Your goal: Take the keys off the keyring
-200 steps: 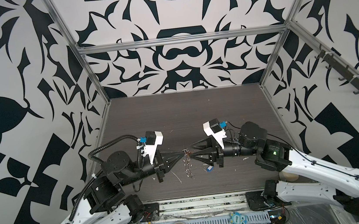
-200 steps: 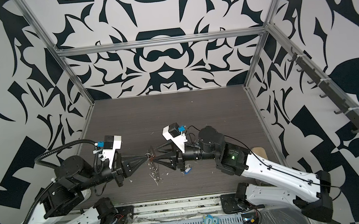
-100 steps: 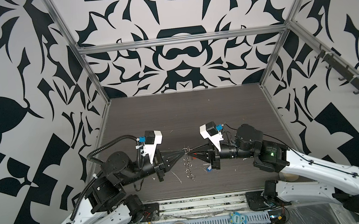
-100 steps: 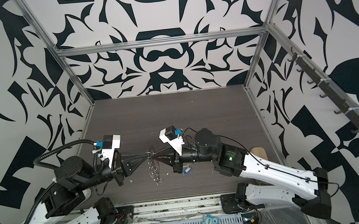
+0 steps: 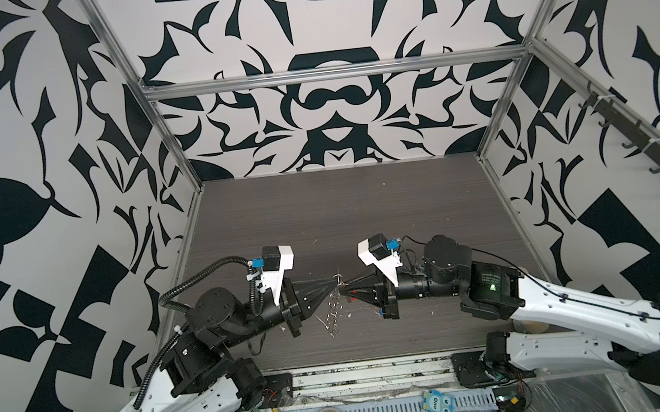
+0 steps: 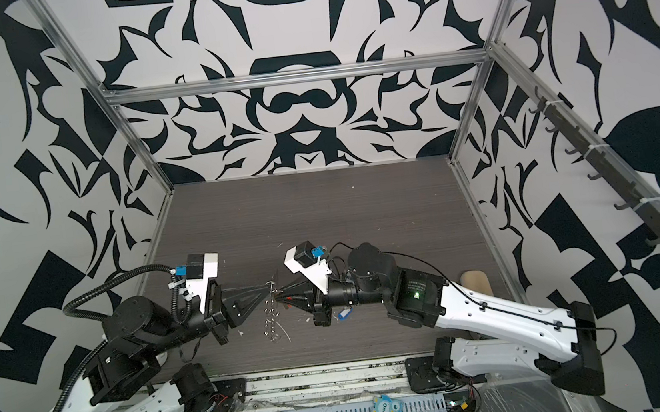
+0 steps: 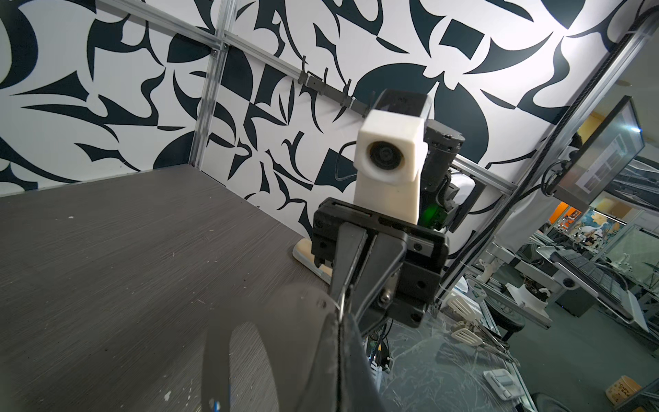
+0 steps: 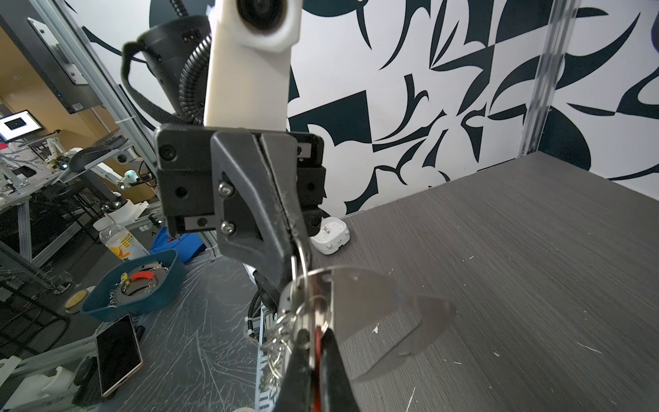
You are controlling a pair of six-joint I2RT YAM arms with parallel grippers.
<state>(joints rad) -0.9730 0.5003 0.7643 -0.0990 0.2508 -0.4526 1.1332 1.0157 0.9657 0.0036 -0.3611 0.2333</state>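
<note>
Near the 6 o'clock edge of the dark worktop (image 5: 341,214), the left end effector (image 5: 333,288) reaches in from 9 o'clock. Its jaws are clamped narrow on the grey translucent keyring (image 8: 363,296), which it holds up off the surface. A string of silver split rings (image 6: 270,322) dangles from the keyring toward 6 o'clock. The right end effector (image 5: 347,295) meets it tip to tip from 3 o'clock. It is pinched tight on the red-tagged key (image 8: 316,340), whose silver head sits among the rings at the plate's corner. The blue-tagged key (image 6: 344,313) lies loose on the worktop at 4 o'clock of the tips, under the right wrist.
</note>
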